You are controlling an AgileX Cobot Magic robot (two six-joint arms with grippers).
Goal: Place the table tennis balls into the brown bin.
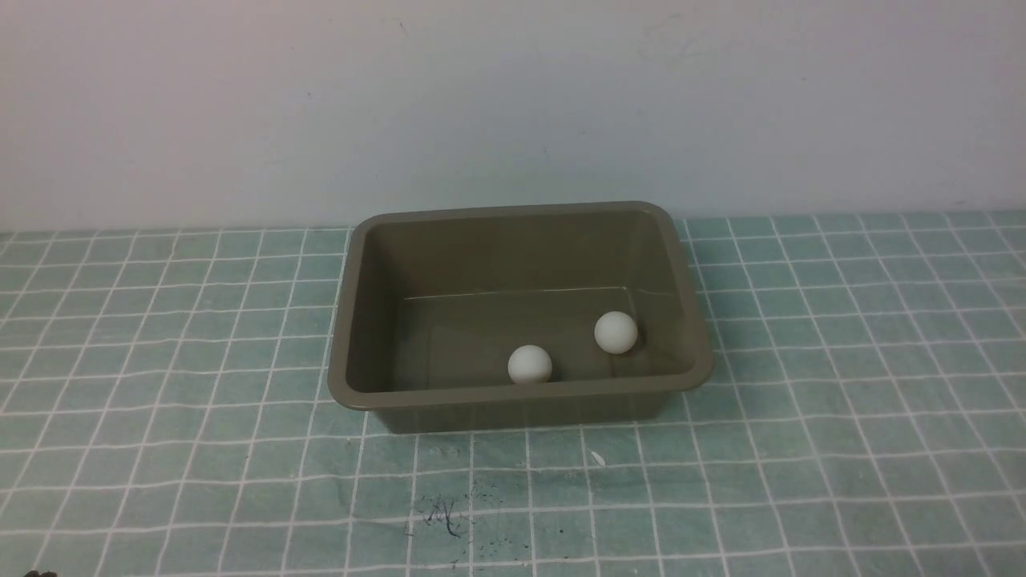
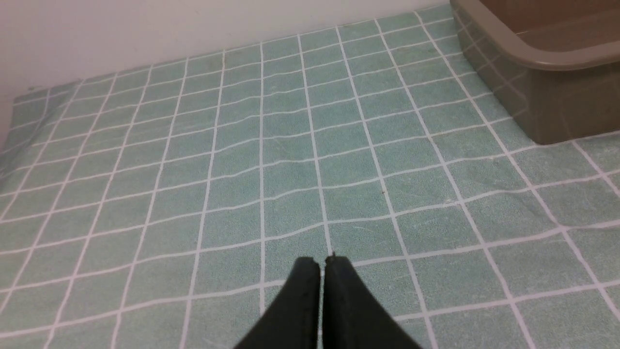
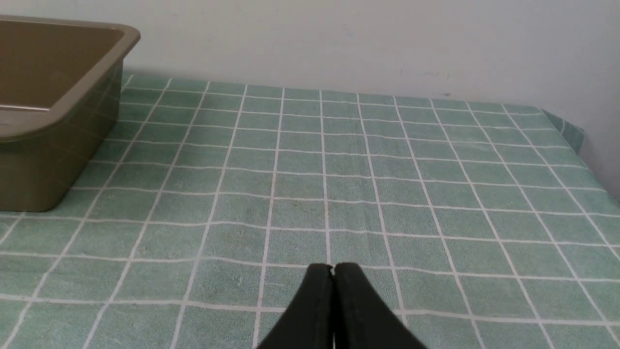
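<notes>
Nearest the robot, each wrist view shows its own black gripper low over the green checked tablecloth (image 1: 801,449): the left gripper (image 2: 322,261) has its jaws pressed together with only a hairline seam between them, nothing held and nothing touched, and the right gripper (image 3: 333,267) is the same, tips meeting, empty, apart from any object. Neither arm shows in the front view. Farther out, near the wall, stands the brown bin (image 1: 513,394), and both table tennis balls already lie on its floor: the nearer ball (image 1: 530,364) close to the front wall, the farther ball (image 1: 616,332) near the right wall, the two apart from each other. No ball can be seen on the cloth, so the task looks complete. As for handling, such balls are likely very light, smooth and thin-shelled; they would roll at a nudge and could squirt out of a hard pinch. A gentle hold across the widest part, with the jaws spread a little wider than the ball first, would suit. The bin looks stiff, best taken by its flared rim.
</notes>
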